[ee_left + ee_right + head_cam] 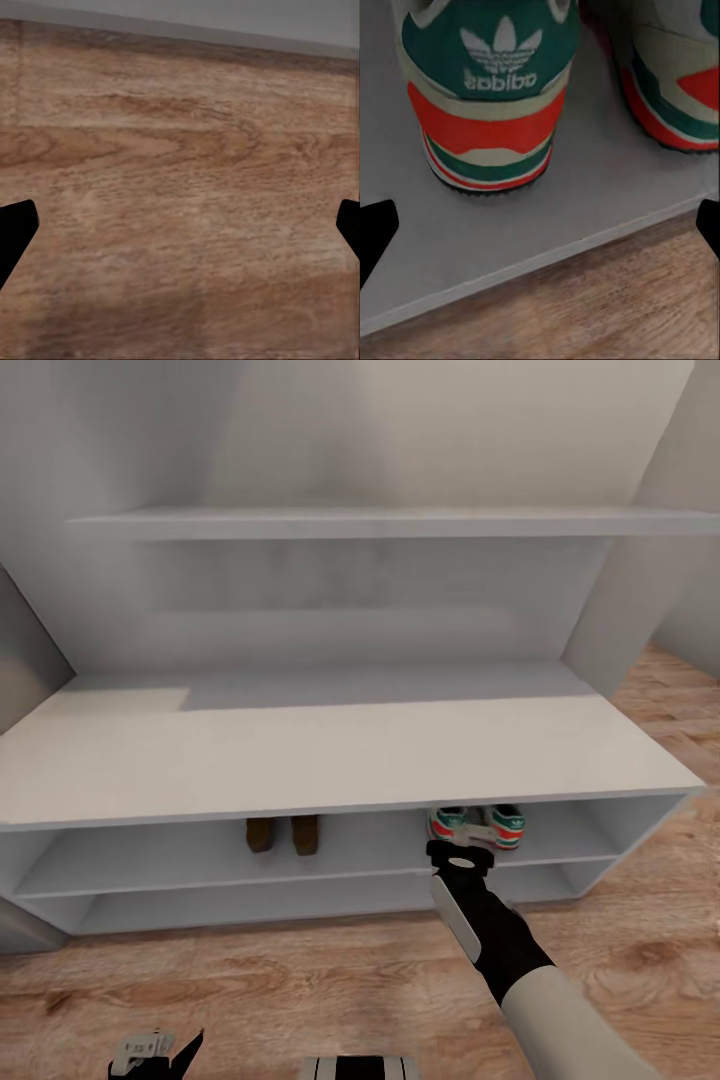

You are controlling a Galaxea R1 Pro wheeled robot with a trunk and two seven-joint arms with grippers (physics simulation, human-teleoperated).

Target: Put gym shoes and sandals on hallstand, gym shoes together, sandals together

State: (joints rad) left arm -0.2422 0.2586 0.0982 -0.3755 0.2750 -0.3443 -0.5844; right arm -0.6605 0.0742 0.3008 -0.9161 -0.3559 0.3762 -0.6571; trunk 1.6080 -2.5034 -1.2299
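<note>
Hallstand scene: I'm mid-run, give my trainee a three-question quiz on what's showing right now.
1. True or false: both gym shoes sit on the hallstand, not the corridor floor.
2. The sandals are: A) on the bench top B) on the upper open shelf, apart from the gym shoes C) on the floor.
3. Fill in: the right gripper hangs just in front of the ____, with its fingers spread.

Key: 1 true; 2 B; 3 gym shoes.

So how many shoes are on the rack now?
4. Two gym shoes sit side by side on the upper shelf of the hallstand, just beyond the right gripper; two sandals sit together further left, partly hidden.
</note>
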